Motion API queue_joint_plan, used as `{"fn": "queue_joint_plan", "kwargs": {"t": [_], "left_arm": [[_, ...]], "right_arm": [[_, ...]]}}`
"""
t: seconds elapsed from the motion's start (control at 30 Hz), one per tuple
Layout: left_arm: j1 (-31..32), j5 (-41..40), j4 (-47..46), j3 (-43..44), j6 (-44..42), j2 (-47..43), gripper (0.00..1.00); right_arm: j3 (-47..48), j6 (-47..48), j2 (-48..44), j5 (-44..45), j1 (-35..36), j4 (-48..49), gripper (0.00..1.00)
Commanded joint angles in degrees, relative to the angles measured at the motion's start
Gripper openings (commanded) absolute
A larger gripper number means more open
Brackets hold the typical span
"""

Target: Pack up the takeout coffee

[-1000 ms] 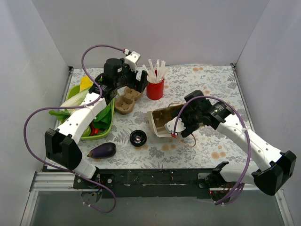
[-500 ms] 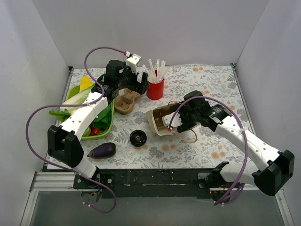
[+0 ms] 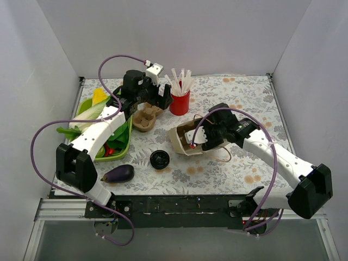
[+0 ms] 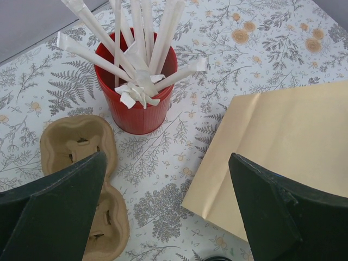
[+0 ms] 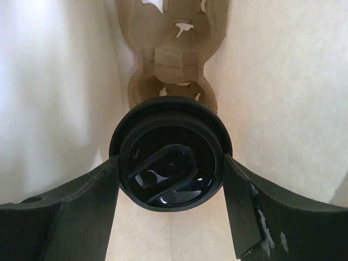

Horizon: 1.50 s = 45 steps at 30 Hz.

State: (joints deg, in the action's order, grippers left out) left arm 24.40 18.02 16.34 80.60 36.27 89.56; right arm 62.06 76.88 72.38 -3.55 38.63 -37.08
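Two arms: the right gripper (image 5: 169,163) was deep inside the paper bag (image 3: 181,142), which lay on its side. The left gripper (image 4: 168,160) hung over the table just past the bag's far side.
Right gripper: clenched on the coffee cup (image 5: 169,178), with one finger on each side of its black lid.
Left gripper: spread wide, with nothing in it.
Coffee cup: inside the bag, just in front of a cup tray (image 5: 173,51) that sat deeper in the bag.
Cup body: hidden behind the lid, so I could not tell how it leaned.
Outside the bag: a red cup (image 4: 138,106) of straws and a second tray (image 4: 81,149) were on the bag's far side. A second black-lidded coffee cup stood near the bag's closed end.
Step in hand: most likely seating the cup in the tray's near hole.
Doing it well: go slowly, aim the cup's bottom at the hole, and stay off the bag's thin walls. Let go only once the cup sits snug.
Watch out: a squeezed lid could pop off.
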Motion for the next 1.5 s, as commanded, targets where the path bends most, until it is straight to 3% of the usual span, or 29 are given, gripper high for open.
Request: {"fn": "queue_joint_plan", "kwargs": {"t": [0.0,0.77,1.47], "left_arm": [[-0.58,0.52,-0.69,-0.79,0.12,-0.53,0.97],[-1.11,1.22,0.45,0.26,0.12,1.49,0.97],[-1.46,4.21,4.22,2.37,-0.06,3.16,0.97]], "right_arm": [[0.52,1.25,1.09,-1.54,-1.19,2.01,0.01],[-0.45,6.44,1.45,-12.35,-5.94,6.58,0.01],[-1.77,8.81,5.58,-11.83,-6.73,12.65,0.01]]}}
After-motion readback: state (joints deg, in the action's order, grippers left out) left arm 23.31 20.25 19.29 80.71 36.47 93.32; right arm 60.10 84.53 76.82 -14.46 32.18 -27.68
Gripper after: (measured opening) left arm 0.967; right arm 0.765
